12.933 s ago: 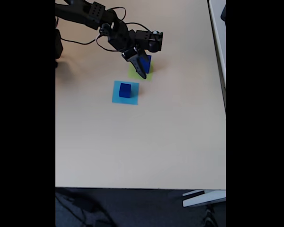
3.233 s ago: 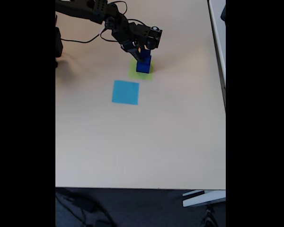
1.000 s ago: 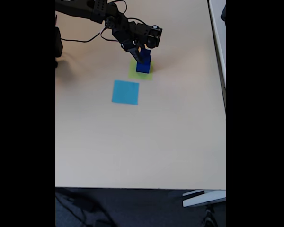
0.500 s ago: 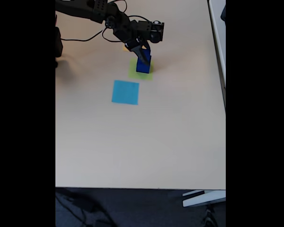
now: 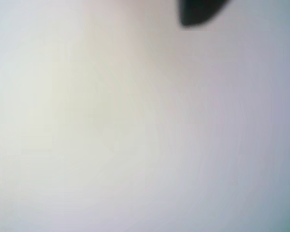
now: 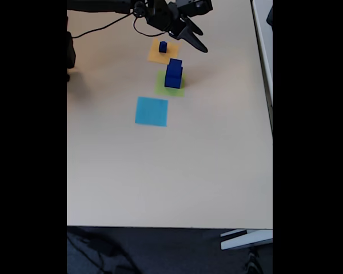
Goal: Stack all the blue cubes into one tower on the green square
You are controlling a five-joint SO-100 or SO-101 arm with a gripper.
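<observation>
Washed-out wrist view, soft but readable fixed view.

The wrist view is a pale, wholly unfocused blur with one dark smear at its top edge. The fixed view shows the beige matte tabletop [image 6: 171, 171] evenly lit, shadows faint, between black side bars.

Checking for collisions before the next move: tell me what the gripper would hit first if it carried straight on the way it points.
In the fixed view the gripper points down-right, past the stacked cubes. Nothing but bare table lies ahead, though depth is unclear.
</observation>
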